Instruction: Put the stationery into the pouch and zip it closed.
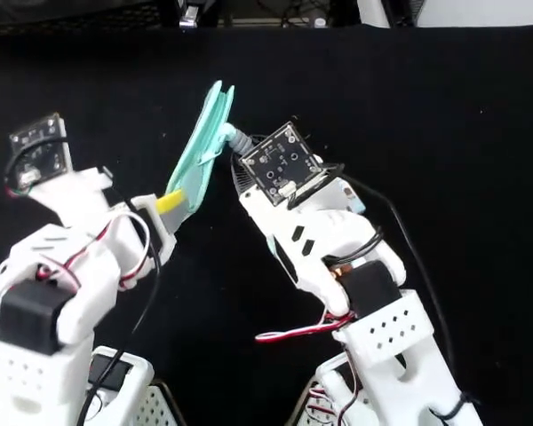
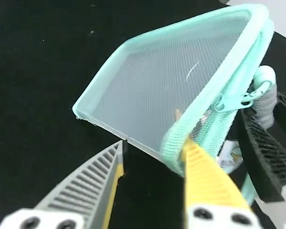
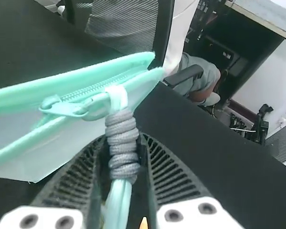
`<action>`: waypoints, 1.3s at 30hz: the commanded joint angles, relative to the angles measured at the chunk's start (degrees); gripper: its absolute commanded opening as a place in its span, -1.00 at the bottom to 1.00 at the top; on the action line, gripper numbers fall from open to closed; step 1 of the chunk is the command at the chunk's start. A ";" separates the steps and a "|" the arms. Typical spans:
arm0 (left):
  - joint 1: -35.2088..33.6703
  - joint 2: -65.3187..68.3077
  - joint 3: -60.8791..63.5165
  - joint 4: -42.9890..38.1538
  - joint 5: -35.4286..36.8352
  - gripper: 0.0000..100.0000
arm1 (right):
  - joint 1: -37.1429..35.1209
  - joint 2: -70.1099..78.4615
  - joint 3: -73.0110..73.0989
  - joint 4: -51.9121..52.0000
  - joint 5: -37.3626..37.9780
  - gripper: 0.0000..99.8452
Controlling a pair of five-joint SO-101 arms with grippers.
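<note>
Left gripper (image 2: 154,143) closing on pouch (image 2: 171,95) (right gripper (image 3: 123,139): pull cord (image 3: 120,160)).

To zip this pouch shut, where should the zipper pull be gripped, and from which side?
Grip the grey knotted cord on the slider, coming from its free end, in line with the zipper: its knots give purchase. The right hand clamps it so; the left hand is closing on the pouch.

Through the pouch (image 2: 148,86) mesh, the things just beyond the yellow finger (image 2: 205,176) of the left hand (image 2: 153,143) are too faint to name. The cord (image 3: 121,136) in the right hand (image 3: 123,143) is cut off by the picture's edge, as is the pouch.
</note>
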 commanded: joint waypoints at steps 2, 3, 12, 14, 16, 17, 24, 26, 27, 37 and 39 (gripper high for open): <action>-0.22 0.53 1.89 0.35 -2.37 -0.96 | 1.05 0.22 -3.03 -1.05 -0.18 -0.98; -0.48 0.53 2.24 0.26 -3.34 -0.93 | 1.05 0.13 -3.03 -1.05 -0.18 -0.98; -0.31 0.53 1.98 -9.14 -10.11 -0.94 | 0.70 -1.45 -2.95 2.55 -0.09 -0.98; -0.31 0.62 2.24 -12.57 -13.01 -0.94 | 0.70 -3.91 -2.95 5.19 -0.09 -0.98; -0.48 0.62 2.51 -14.51 -16.70 -0.94 | 0.70 -7.60 -2.95 8.44 0.00 -0.98; -0.57 0.62 2.95 -14.95 -18.37 -0.94 | 0.70 -9.80 -2.86 9.76 0.00 -0.98; -4.00 0.00 9.98 -15.82 -29.45 -0.94 | 3.60 -18.07 -1.45 12.66 4.31 -0.98; -7.08 0.00 12.00 -18.73 -29.89 -0.94 | 4.84 -17.71 -0.75 12.66 4.66 -0.98; -8.75 0.00 12.97 -20.75 -30.15 -0.94 | 5.63 -17.54 -0.22 12.66 4.75 -0.98; -15.69 -0.09 18.33 -31.65 -34.20 -0.94 | 8.88 -17.80 2.95 9.49 4.66 -0.98; -15.69 -0.09 16.04 -32.09 -34.55 -0.94 | 8.88 -17.89 2.51 9.58 4.48 -0.98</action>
